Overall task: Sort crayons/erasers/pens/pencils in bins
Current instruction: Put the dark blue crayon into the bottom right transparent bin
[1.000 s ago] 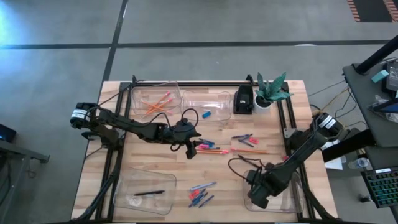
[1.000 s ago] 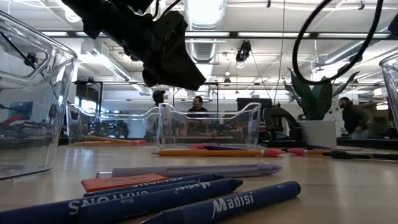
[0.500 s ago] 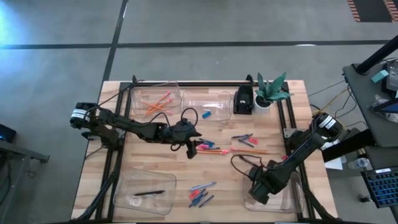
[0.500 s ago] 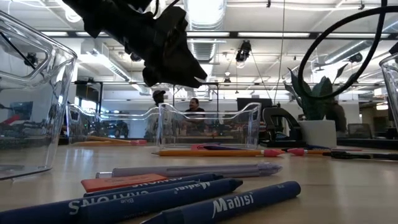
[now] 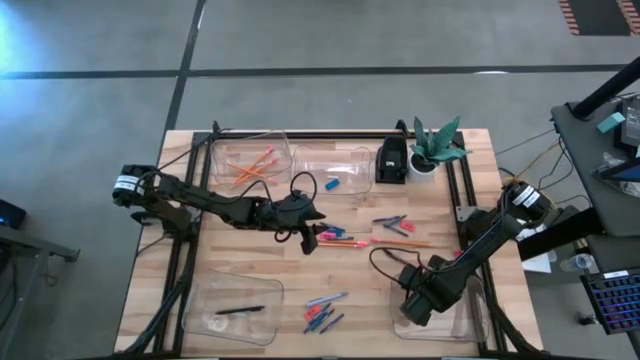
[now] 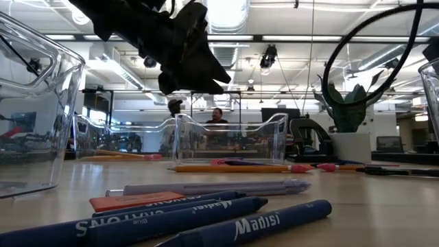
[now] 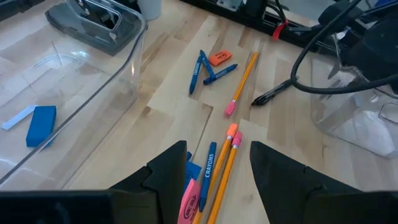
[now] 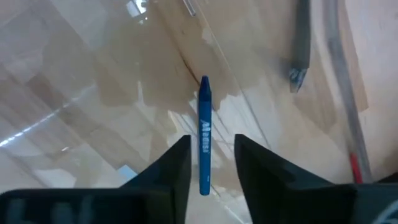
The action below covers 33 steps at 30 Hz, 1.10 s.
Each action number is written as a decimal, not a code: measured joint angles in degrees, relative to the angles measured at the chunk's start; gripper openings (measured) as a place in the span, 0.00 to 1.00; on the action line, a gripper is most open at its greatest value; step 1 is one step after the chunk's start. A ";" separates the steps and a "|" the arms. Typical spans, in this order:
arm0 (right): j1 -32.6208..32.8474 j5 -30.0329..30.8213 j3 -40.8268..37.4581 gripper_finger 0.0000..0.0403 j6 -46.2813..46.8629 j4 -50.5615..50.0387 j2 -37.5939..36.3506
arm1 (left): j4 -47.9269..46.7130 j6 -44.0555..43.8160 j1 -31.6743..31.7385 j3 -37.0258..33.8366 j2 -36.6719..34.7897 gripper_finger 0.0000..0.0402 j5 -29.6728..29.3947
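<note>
My right gripper (image 5: pixel 415 305) hangs over the near right bin (image 5: pixel 470 318) and is open. In its wrist view a blue crayon (image 8: pixel 204 124) shows in the gap between its fingers, apart from both, over the bin's clear floor. My left gripper (image 5: pixel 305 240) hovers open above the middle pile of orange pencils (image 7: pixel 231 155), a blue crayon (image 7: pixel 208 168) and a pink eraser (image 7: pixel 188 198), touching none. Pencils (image 5: pixel 250 165) lie in the far left bin, a blue eraser (image 5: pixel 332 184) in the far middle bin, and a pen (image 5: pixel 240 310) in the near left bin.
Loose crayons and an eraser (image 5: pixel 395 225) lie right of centre beside a pencil and a pen (image 7: pixel 270 94). More crayons (image 5: pixel 322 312) lie near the front edge. A black box (image 5: pixel 391 160) and a potted plant (image 5: pixel 437 145) stand at the far right. People show in the room behind.
My right gripper has shifted a little toward the far edge over the near right bin, and its cable loop has swung. My left gripper has turned slightly in place above the middle pile.
</note>
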 joint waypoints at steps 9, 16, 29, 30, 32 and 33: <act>-0.78 4.39 10.46 0.39 -11.51 -5.61 -3.57 | 1.07 -1.41 0.00 0.17 -2.15 0.41 0.59; -6.02 24.93 17.63 0.36 -19.55 -18.31 -8.42 | 1.21 -1.40 0.00 0.57 -2.38 0.41 0.59; -34.84 27.63 -0.69 0.36 -36.80 -9.60 -20.53 | 3.92 0.61 0.02 0.61 -2.36 0.41 0.55; -36.70 26.27 -2.67 0.36 -38.45 -7.14 -20.95 | 3.85 0.61 0.02 0.61 -2.37 0.41 0.52; -40.15 23.31 -6.15 0.36 -40.93 -2.10 -21.57 | 3.90 0.60 0.02 0.59 -2.37 0.41 0.52; -41.57 21.58 -7.60 0.36 -41.68 0.37 -21.68 | 3.92 0.56 0.02 0.55 -2.37 0.41 0.52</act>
